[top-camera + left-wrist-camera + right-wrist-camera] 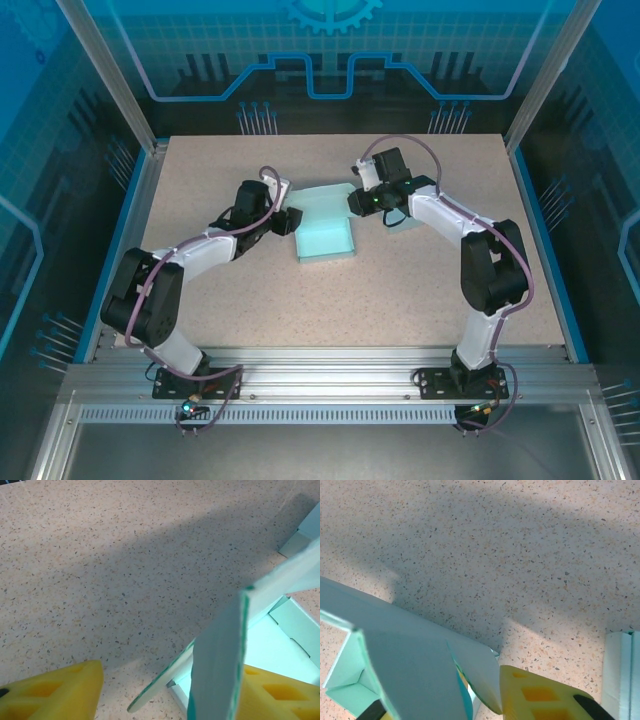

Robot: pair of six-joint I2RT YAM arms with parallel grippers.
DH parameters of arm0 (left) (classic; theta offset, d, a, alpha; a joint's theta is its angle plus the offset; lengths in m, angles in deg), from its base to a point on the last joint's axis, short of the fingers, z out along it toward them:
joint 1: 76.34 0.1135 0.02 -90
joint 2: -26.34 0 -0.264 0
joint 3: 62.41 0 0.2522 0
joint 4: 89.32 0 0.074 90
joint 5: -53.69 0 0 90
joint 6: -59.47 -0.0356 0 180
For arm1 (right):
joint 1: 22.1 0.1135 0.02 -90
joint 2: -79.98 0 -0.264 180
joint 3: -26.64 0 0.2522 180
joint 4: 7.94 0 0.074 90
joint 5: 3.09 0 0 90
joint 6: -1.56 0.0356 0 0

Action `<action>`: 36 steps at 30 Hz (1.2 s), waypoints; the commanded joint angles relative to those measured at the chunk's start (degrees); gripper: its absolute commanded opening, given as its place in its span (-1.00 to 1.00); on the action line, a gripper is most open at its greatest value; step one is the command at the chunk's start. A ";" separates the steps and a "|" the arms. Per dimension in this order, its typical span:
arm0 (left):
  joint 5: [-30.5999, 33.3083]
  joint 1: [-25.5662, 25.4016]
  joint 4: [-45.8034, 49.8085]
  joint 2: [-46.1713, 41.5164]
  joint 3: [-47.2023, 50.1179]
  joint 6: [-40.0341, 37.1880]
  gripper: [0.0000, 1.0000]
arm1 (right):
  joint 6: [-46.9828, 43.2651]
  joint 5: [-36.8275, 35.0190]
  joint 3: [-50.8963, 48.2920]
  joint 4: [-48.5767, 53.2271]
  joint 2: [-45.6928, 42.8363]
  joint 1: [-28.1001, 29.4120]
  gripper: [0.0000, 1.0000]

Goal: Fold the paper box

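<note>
The pale teal paper box [325,228] lies partly folded at mid-table, several walls raised. My left gripper [291,220] is at its left edge. In the left wrist view this gripper [170,697] is open wide; an upright box flap [217,665] stands between the yellow fingers [50,695], close against the right one. My right gripper [361,202] is at the box's far right corner. In the right wrist view that gripper [480,692] is partly open, a rounded flap [475,670] beside its right finger [545,695]; the box panel [405,660] mostly hides the left finger.
The speckled beige tabletop [400,290] spreads on all sides of the box. Metal rails [330,355] frame the table, with blue walls beyond. Another pale teal folded edge [620,675] shows at the right border of the right wrist view.
</note>
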 commanded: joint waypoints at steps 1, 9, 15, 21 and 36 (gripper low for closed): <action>-0.47 0.80 1.46 0.86 -1.88 -1.95 0.25 | 0.49 0.93 -0.07 -1.04 1.01 -0.36 -0.52; -4.78 0.82 4.07 3.67 -5.66 -0.29 -0.44 | 1.27 0.03 -0.24 -1.26 1.34 0.58 -0.62; -0.92 -1.30 4.42 3.71 -6.40 4.83 -0.62 | 4.51 -3.76 -1.45 -2.16 0.70 2.11 -0.73; 5.80 -4.46 2.83 3.66 -6.77 14.07 -0.75 | 12.38 -11.25 -1.91 -2.19 0.52 4.59 -0.81; 12.76 -10.10 -4.06 5.51 -11.14 22.23 -0.78 | 11.49 -19.49 -4.57 -13.03 -2.68 11.35 -0.81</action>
